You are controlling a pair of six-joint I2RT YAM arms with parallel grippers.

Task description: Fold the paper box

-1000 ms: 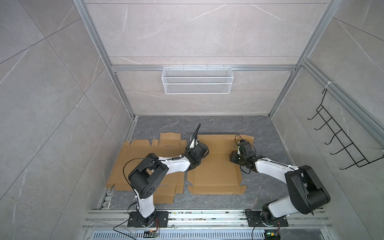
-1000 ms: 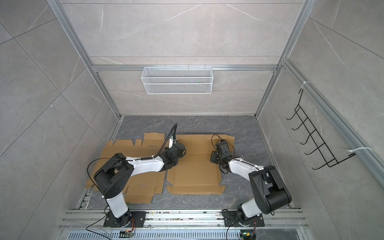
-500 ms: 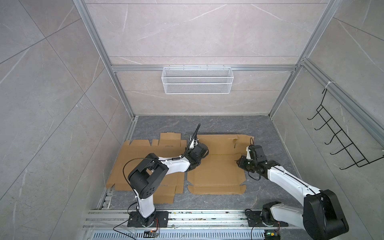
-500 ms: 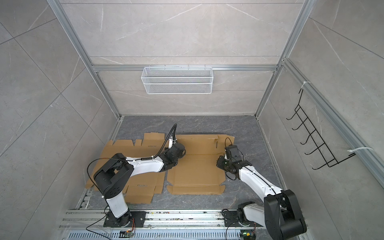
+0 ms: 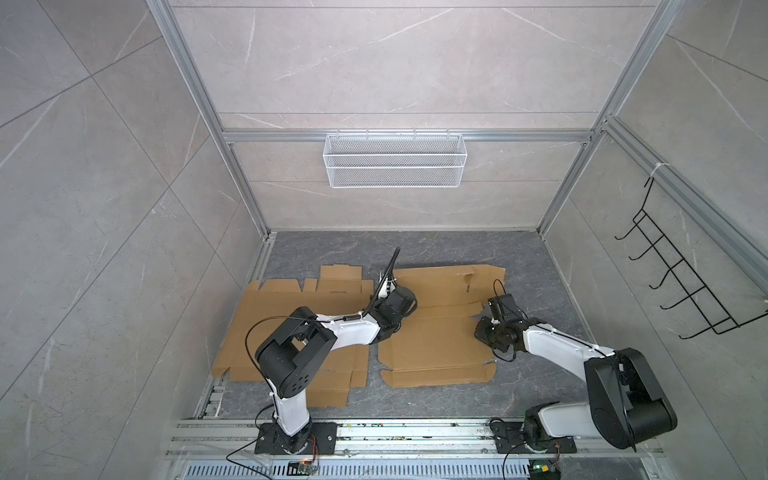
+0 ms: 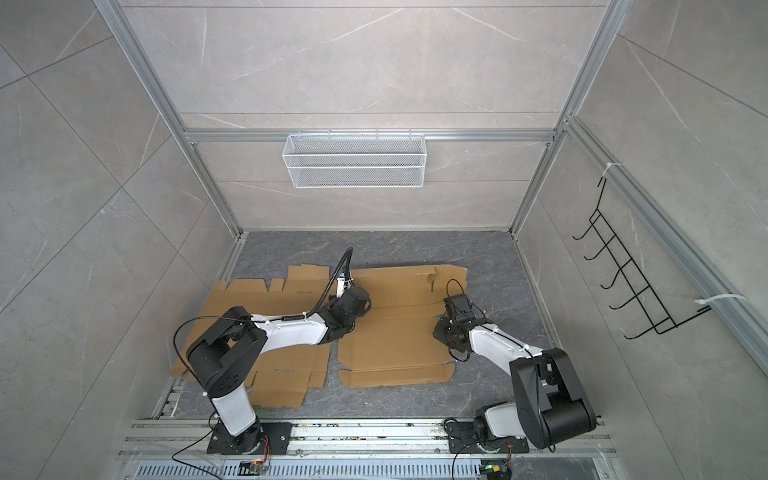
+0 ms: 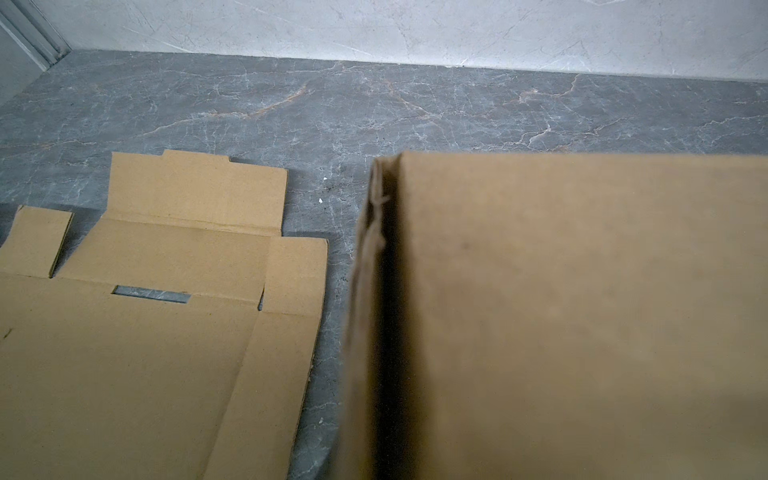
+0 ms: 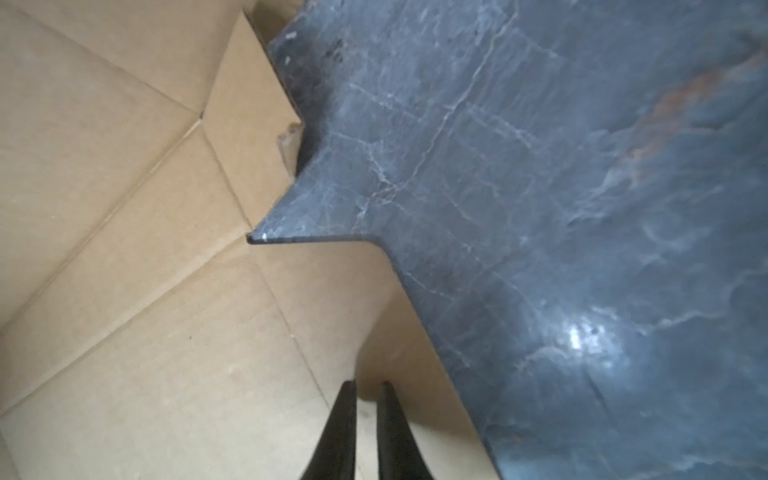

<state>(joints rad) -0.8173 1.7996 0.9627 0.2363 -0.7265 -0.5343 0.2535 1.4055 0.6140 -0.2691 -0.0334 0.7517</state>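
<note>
In both top views the paper box lies unfolded and nearly flat on the dark grey marble-look tabletop, just right of the middle. It is a brown cardboard blank with creases across it, a short slit near its far right corner and a narrow strip along its near edge.

The left gripper sits low at the blank's left edge. Its fingers show in no view, but they are closed together. Whether cardboard is pinched between them I cannot tell. In the left wrist view a cardboard panel of the box fills most of the right half of the frame close to the lens, with a frayed edge running along its side.

The right gripper is at the box's right edge, beside a notch in the outline. In the right wrist view its two black fingers stand almost together with only a thin slit between them, over a side flap of the box. Whether they clamp the flap cannot be told.

A second flat cardboard blank lies to the left, just beside the box and partly under the left arm. A white wire basket hangs on the back wall. Both arm bases stand on an aluminium rail at the near edge.
</note>
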